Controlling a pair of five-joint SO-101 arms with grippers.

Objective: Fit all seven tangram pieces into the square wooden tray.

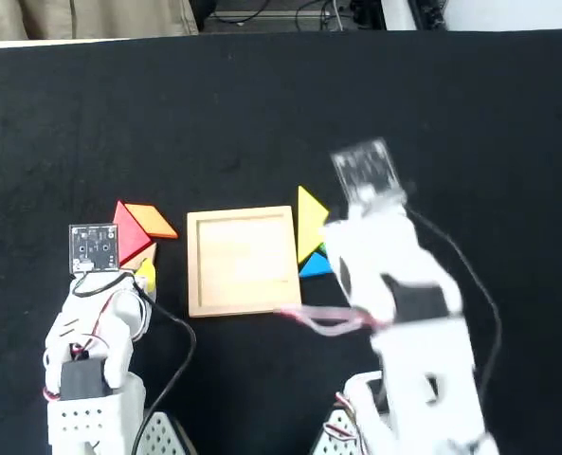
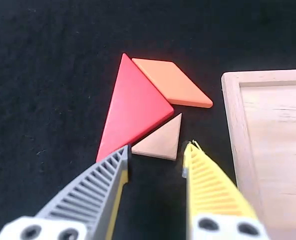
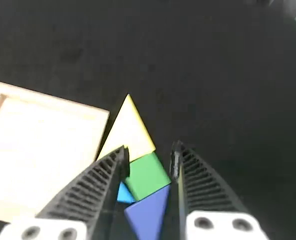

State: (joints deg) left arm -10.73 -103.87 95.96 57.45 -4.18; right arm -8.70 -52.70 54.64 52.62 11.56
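Black tabletop (image 1: 451, 114) bearing tray (image 1: 240, 212); cables (image 1: 262, 14) beyond far edge. Left end effector (image 2: 157, 149) and right end effector (image 3: 149, 148) both spread apart.

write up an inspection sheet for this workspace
surface: black table, cloth-covered.
job's things: wooden tray, all seven pieces outside it; red triangle, orange parallelogram and tan triangle by one side; yellow triangle, green square, light blue piece and dark blue triangle by the opposite side.
clutter: nothing seen.
grippers: left gripper open, near the tan triangle; right gripper open over the green square.
cables: black cable looping on the table; pink cable near the tray's corner.
surroundings: beige fabric and dark cables behind the table.
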